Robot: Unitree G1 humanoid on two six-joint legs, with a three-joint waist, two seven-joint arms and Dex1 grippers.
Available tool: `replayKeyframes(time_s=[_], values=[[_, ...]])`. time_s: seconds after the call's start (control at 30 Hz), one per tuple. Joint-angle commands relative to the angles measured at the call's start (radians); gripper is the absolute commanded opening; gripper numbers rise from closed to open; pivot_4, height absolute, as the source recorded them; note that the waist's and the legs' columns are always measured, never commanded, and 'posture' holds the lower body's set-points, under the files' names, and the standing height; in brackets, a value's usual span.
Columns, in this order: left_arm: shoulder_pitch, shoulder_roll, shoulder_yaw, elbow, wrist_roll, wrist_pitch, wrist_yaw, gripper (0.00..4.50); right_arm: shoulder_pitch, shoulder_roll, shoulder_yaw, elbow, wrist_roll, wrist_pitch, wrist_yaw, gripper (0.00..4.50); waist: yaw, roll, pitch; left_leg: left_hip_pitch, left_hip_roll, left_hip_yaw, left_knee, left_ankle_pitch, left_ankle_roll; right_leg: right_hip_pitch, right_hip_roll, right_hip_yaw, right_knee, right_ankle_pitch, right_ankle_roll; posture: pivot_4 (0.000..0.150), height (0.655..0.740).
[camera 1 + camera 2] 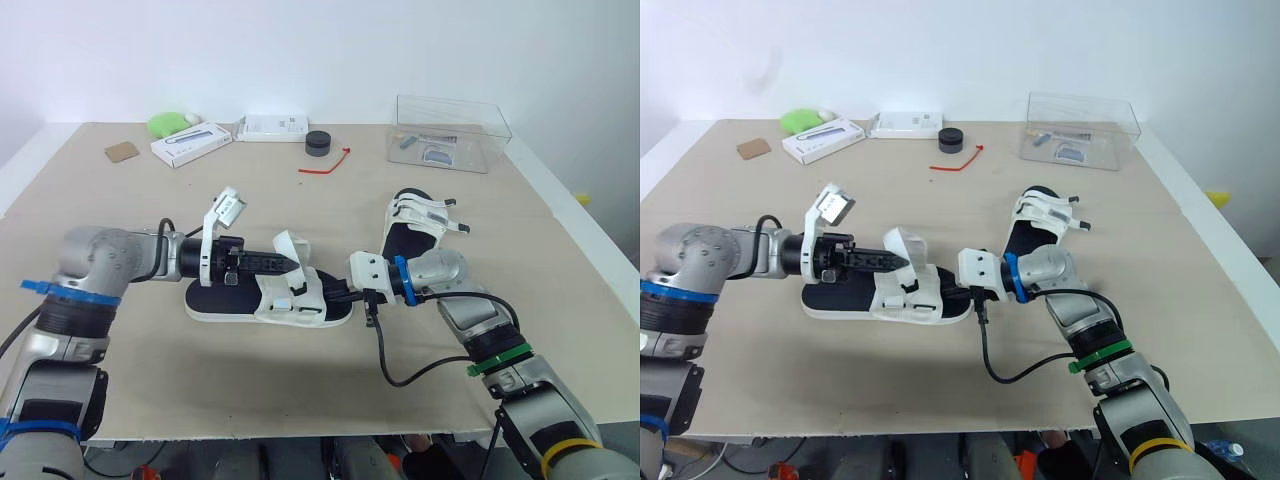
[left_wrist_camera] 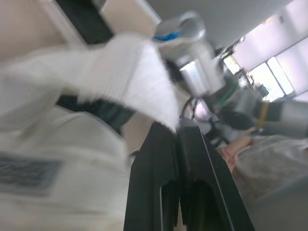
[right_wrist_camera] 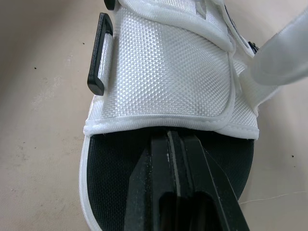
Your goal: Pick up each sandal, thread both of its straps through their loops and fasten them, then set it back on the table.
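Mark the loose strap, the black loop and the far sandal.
loose strap (image 1: 288, 243), left eye view, on its raised white end.
black loop (image 3: 96, 57), right wrist view, on its outer bar.
far sandal (image 1: 418, 213), left eye view, on its white straps.

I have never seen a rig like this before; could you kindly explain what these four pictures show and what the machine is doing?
This is a humanoid robot with two arms, each ending in a two-fingered gripper. The two wide pictures come from cameras in its head, looking down over a table. The two close-ups come from a camera on each wrist.

One sandal lies between the arms. The left gripper is shut, with its tips at a loose white strap; I cannot tell whether it pinches the strap. The right gripper, also shut, is at that sandal's black footbed. A second sandal lies beyond the right arm.

Further back are a clear box, a white box and a red tie.
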Motion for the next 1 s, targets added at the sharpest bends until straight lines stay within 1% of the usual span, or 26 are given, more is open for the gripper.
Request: replayKeyframes(time_s=[0.03,0.1,0.23,0.4,0.8,1.0], values=[[-0.095,0.009,-0.098,0.094,0.122,-0.080,-0.194,0.07,0.015,-0.016,0.000,0.002,-0.022,0.016,-0.011,0.00,0.000,0.000,0.000,0.000,0.000,0.000,0.000,0.000,0.000,0.000,0.000,0.000,0.000,0.000,0.000,0.150,0.7400],[-0.127,0.000,-0.135,0.141,0.170,-0.102,-0.264,0.07,0.018,-0.017,0.000,-0.002,-0.022,0.019,-0.012,0.00,0.000,0.000,0.000,-0.001,0.000,0.000,0.000,0.000,0.000,0.000,0.001,0.000,0.000,0.000,0.000,0.150,0.7400],[-0.174,-0.039,-0.177,0.204,0.248,-0.144,-0.355,0.07,0.028,-0.020,-0.003,-0.016,-0.022,0.026,-0.022,0.00,-0.001,0.000,0.000,-0.001,0.000,0.000,0.000,-0.001,0.001,-0.001,0.001,0.000,0.000,0.000,0.001,0.150,0.7400],[-0.172,-0.055,-0.195,0.176,0.296,-0.140,-0.408,0.07,0.044,-0.026,-0.005,-0.039,-0.019,0.037,-0.030,0.00,-0.002,0.000,0.000,-0.001,0.001,0.000,0.000,-0.001,0.002,-0.001,0.001,0.000,0.000,0.000,0.001,0.150,0.7400],[-0.169,-0.093,-0.192,0.155,0.360,-0.123,-0.442,0.07,0.046,-0.025,-0.003,-0.041,-0.022,0.037,-0.043,0.00,-0.002,0.000,0.000,-0.001,0.001,-0.001,0.000,-0.001,0.002,-0.001,0.001,0.000,0.000,0.000,0.001,0.150,0.7400],[-0.201,-0.134,-0.175,0.206,0.386,-0.129,-0.434,0.07,0.052,-0.023,-0.002,-0.045,-0.023,0.036,-0.049,0.00,-0.002,0.000,0.000,-0.001,0.001,-0.001,0.000,-0.001,0.002,-0.001,0.001,0.000,0.000,0.000,0.001,0.150,0.7400]])
